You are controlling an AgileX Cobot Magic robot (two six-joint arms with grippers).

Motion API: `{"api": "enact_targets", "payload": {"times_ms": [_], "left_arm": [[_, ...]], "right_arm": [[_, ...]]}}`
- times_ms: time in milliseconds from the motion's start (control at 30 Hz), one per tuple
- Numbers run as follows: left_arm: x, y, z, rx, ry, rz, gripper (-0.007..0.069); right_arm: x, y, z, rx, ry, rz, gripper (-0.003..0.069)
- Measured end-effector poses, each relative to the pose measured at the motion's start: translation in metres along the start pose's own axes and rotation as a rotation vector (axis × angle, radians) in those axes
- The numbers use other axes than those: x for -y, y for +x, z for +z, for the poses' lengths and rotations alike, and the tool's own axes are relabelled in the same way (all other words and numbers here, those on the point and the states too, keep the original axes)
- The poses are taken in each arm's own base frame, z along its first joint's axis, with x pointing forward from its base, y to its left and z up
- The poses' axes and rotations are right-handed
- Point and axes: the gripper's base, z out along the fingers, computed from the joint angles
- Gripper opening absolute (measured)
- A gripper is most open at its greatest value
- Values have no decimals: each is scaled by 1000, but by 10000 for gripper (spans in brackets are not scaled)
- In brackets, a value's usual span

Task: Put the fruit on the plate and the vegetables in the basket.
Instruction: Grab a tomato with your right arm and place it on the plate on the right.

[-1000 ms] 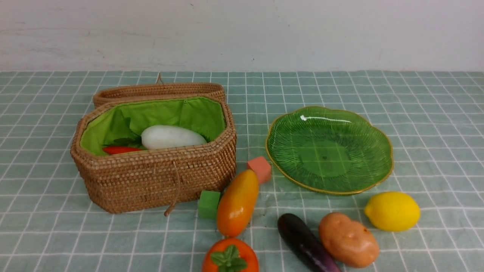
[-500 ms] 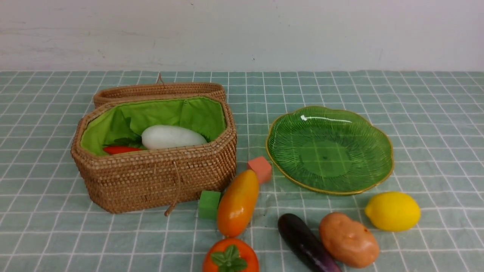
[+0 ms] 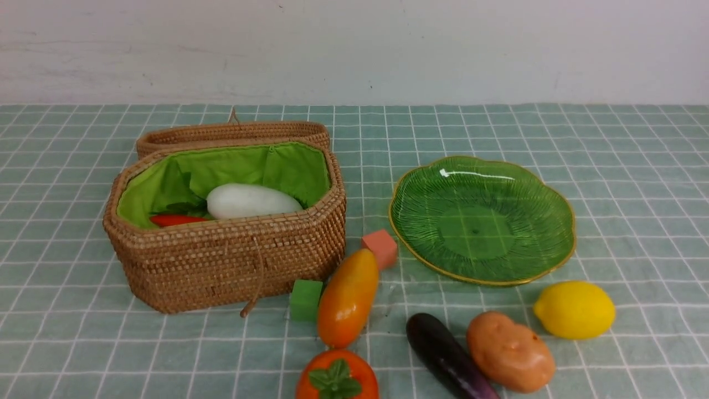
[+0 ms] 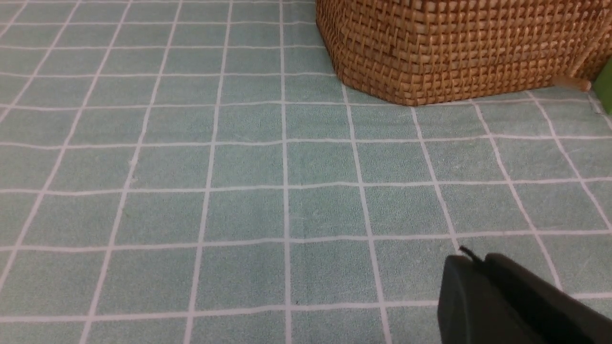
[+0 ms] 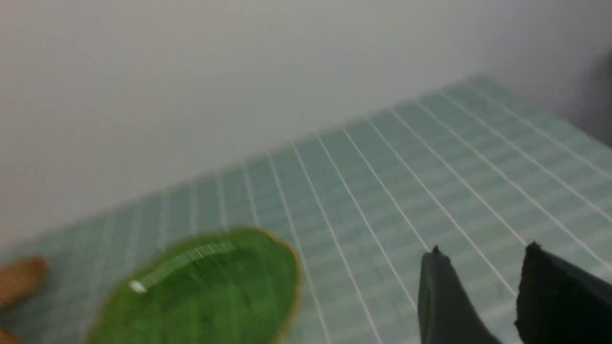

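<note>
Plate (image 5: 201, 291) seemingly well apart from right gripper (image 5: 484, 253)

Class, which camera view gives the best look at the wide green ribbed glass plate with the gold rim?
The front view: the whole green ribbed glass plate is sharp and unobstructed. The right wrist view shows it blurred and cut off. The left wrist view shows none of it.

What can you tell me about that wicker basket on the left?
The wicker basket is a tan, woven, eight-sided oblong standing open on the checked tablecloth, left of the green plate. Bright green fabric lining covers its inside. Its matching lid sits just behind it. A cord loop hangs down its front wall. Inside lie a white radish and a red pepper. A green cube sits near its front right corner.
</note>
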Motion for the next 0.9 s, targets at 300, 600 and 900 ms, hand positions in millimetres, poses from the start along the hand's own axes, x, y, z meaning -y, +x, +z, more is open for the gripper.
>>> {"api": "enact_targets", "payload": {"times_ms": [300, 600, 900], "left_arm": [[0, 0, 0, 0, 0, 0, 39], [0, 0, 0, 0, 0, 0, 52], [0, 0, 0, 0, 0, 0, 61]], "right_arm": [[-21, 44, 88, -474, -35, -5, 242], [-127, 91, 121, -812, -537, -261, 375], [-215, 141, 142, -1000, -728, -453, 582]]}}
